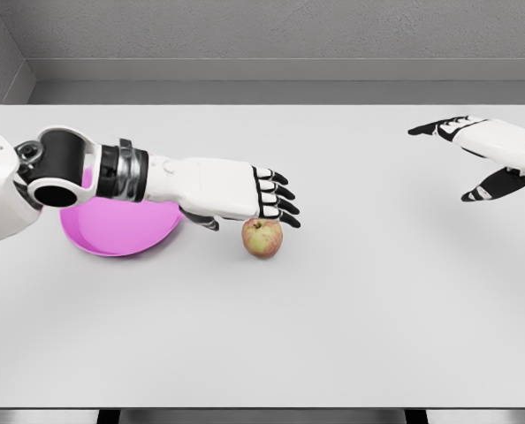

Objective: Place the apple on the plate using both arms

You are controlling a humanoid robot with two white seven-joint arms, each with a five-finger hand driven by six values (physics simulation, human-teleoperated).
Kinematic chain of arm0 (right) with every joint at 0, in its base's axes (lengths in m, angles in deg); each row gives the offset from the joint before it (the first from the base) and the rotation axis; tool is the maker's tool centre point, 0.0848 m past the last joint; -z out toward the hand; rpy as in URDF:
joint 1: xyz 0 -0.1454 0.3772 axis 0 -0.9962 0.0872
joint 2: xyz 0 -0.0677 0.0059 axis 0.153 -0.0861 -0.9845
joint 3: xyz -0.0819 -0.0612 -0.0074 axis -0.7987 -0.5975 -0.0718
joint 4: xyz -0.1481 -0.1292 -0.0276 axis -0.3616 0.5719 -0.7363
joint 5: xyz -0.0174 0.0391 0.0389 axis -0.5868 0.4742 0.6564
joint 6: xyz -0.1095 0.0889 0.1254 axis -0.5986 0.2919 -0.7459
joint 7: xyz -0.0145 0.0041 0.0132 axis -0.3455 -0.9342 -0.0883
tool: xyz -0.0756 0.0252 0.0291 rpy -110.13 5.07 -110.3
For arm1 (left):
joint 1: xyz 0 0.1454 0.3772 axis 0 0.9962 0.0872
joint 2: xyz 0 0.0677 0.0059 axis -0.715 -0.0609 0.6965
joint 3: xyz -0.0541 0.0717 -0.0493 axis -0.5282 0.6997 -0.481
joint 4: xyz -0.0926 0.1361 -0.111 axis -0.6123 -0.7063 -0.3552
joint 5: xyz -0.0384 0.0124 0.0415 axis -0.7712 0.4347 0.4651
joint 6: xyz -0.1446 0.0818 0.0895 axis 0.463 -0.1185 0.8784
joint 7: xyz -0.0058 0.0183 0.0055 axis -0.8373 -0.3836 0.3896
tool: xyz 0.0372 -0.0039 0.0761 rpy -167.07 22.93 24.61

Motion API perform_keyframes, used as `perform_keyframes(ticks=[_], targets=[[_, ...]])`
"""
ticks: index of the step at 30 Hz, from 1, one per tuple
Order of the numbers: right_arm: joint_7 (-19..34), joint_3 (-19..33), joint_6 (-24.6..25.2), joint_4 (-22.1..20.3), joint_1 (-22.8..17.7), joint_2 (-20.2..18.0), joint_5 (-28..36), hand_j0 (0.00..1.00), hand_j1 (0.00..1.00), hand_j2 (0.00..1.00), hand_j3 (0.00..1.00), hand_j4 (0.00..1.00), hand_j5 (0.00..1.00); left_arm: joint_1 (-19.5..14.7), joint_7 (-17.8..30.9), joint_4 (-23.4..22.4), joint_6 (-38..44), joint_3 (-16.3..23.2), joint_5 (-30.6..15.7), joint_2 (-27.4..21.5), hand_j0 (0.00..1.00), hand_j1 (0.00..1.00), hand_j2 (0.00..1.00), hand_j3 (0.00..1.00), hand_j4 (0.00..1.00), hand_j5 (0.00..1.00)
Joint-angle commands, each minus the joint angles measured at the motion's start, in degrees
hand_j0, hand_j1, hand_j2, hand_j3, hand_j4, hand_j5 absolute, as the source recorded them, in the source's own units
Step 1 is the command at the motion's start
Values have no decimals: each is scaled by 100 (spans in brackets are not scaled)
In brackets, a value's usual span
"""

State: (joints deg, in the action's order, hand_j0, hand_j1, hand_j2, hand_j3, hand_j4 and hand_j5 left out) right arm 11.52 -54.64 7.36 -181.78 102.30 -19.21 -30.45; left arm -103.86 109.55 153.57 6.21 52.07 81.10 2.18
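A wide white table (pixel 333 336) fills most of the head view, running from the near edge to a grey wall at the far side. Its surface is bare apart from the few things gathered toward the left.

The left arm (pixel 86 172) is the next largest thing. It comes in from the left edge, with a bulky white shoulder piece, a black cylindrical joint and a ribbed black-and-grey wrist, and stretches rightward across the table. It passes over the far part of the pink plate (pixel 112 231), hiding that portion of it.

The plate is a shallow round dish lying flat on the table at the left, nearer than the arm. Its right rim is close to the apple but apart from it.

The right arm enters from the right edge, far side, well apart from everything else. The right hand (pixel 479 155) hangs above the table with its black-tipped fingers extended and spread, thumb pointing down toward the near side, holding nothing.

The left hand (pixel 236 190) is held flat, palm down, fingers straight and pointing right, the thumb tucked beneath. It grasps nothing; its fingertips (pixel 280 199) lie just above and beyond the apple.

The apple (pixel 262 238) is the smallest thing. Red and yellow-green, it sits upright on the table just right of the plate.
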Motion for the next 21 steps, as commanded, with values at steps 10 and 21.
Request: perform_keyframes(ticks=[10,21], targets=[[-3,13,5,14,-114,-43,17,100,100,100,100,100,100,-229,15,-312,10,404,976,483,100,100,100,100,100,100],[-3,30,-3,-39,-193,-51,8,100,100,100,100,100,100,-281,235,-611,10,694,1099,800,100,100,100,100,100,100]])
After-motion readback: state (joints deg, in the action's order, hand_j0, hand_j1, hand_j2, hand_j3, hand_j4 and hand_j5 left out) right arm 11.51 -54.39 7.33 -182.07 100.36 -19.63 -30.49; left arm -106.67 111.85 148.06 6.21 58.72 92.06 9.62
